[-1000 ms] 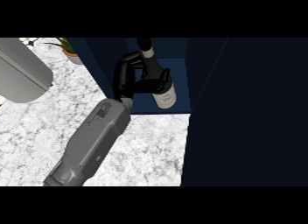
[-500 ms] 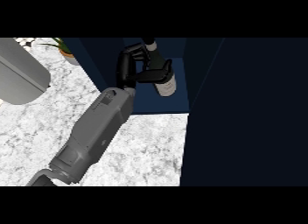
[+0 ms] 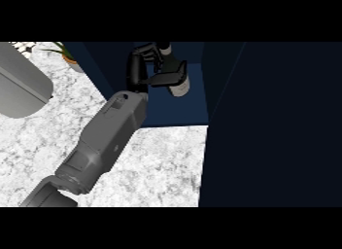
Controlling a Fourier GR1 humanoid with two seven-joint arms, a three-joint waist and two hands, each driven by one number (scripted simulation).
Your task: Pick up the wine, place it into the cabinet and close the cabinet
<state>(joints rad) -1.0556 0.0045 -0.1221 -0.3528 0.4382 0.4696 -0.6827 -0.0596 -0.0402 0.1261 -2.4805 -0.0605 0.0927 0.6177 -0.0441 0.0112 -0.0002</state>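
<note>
The wine bottle (image 3: 181, 86), dark with a pale label, stands tilted inside the open navy cabinet (image 3: 175, 113), its neck pointing toward the back. My left hand (image 3: 146, 67) is shut on the bottle, fingers and thumb curled round its body from the left. The grey forearm (image 3: 102, 138) reaches in from the lower left across the marble counter (image 3: 156, 165). The bottle's base shows just past the hand. My right hand does not show.
The cabinet's dark door (image 3: 282, 126) stands open and fills the right side. A grey rounded object stands at the upper left. A potted plant (image 3: 68, 54) sits on the counter beside the cabinet's left wall.
My left hand has carried the bottle deeper into the cabinet, and the forearm has stretched further forward over the counter.
</note>
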